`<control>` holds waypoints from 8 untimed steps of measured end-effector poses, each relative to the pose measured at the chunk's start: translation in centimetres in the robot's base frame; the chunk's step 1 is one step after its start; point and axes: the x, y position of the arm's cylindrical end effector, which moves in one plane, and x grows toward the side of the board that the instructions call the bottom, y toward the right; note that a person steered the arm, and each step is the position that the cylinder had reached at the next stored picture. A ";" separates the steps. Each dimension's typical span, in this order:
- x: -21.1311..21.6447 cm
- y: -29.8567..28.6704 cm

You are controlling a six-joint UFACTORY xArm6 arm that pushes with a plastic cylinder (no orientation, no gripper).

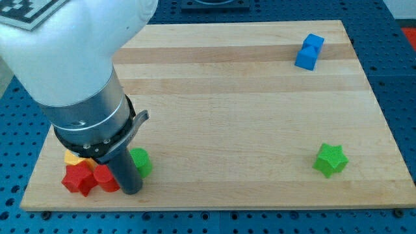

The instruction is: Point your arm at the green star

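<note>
Wooden board [227, 97]: rod tip [130, 190] at 7 o'clock, touching green block [141, 162]. No claw, just a bare rod. Green star [330, 160] at 4 o'clock, well apart; sweep straight across and stop short w/o nudging it.

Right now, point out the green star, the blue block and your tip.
green star [331, 160], camera view, centre of its top face.
blue block [309, 52], camera view, middle of its visible body.
my tip [130, 190], camera view, the rod's very end, beside the red blocks.

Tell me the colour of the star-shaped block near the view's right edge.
Green: the green star shows clearly in the camera view.
</note>
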 end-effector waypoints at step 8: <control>-2.1 38.1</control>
